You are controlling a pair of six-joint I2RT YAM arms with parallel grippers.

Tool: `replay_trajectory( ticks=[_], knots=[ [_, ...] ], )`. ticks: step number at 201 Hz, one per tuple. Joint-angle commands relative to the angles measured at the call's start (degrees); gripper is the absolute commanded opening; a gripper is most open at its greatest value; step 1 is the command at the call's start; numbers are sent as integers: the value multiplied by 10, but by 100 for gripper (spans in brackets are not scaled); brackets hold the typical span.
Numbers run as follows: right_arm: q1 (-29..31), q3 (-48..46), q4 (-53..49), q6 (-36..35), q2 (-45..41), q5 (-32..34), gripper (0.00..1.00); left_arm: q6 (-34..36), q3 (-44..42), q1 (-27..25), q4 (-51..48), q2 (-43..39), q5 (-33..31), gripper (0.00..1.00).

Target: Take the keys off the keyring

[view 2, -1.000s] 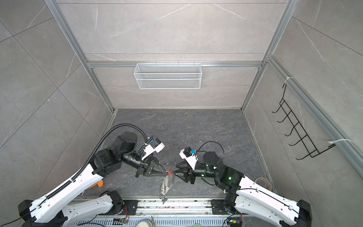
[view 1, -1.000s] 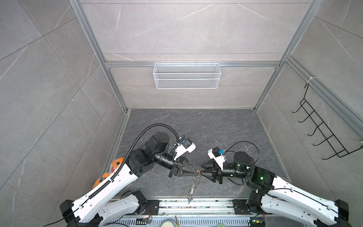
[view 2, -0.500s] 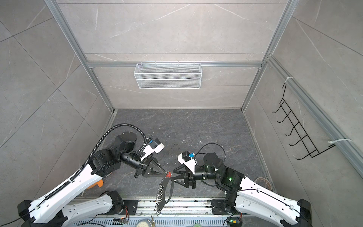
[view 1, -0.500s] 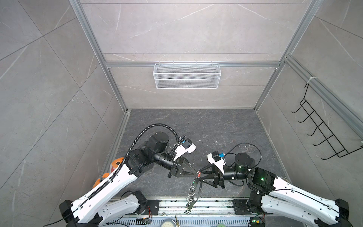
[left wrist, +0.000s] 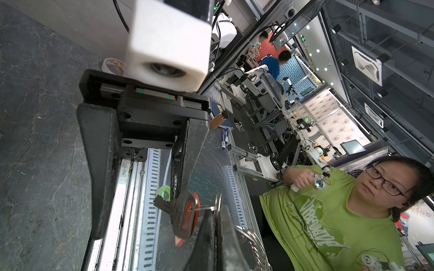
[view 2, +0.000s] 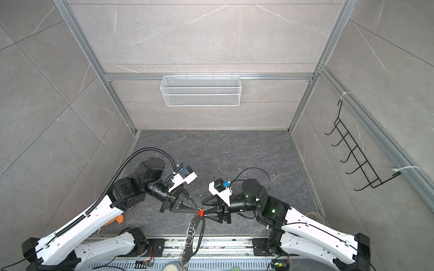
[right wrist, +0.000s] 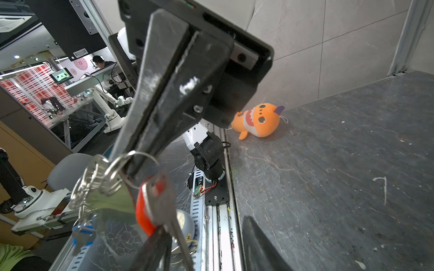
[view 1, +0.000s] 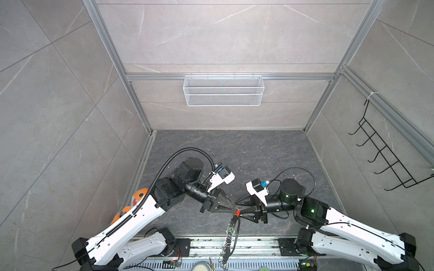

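Grey tabletop point(view 1: 234, 152) is lying below; at six o'clock, left gripper point(view 2: 197, 208) is pinching keyring point(view 1: 229, 234), right gripper point(view 1: 238, 208) is gaping beside red-tagged key point(right wrist: 162, 206).

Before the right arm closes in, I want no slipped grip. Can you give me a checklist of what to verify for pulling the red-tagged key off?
1. Left tool shut on the split ring: ok.
2. Right tool gripping the red-tagged key: not ok; its jaws stand apart, with the key near one finger.
3. Red-tagged key threaded on that ring: ok.
4. Blue-tagged key clear of both tools: ok, it hangs lower.
5. Keyring and chain hanging unsnagged over the front rail: cannot tell.
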Motion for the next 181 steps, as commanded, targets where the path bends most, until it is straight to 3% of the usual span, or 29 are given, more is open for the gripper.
replay_trajectory(
  ticks=[1,56,142,181],
  knots=[
    [8,23,19,-14,-14,-29,49,9,5,1,20,0,-10,0],
    [8,41,16,-19,-12,-46,46,7,7,2,21,3,-6,0],
    [8,54,-21,-33,-33,-14,44,3,12,2,19,-1,-5,0],
    [9,60,-9,-26,-26,-18,26,4,13,2,19,0,-4,0]
  ],
)
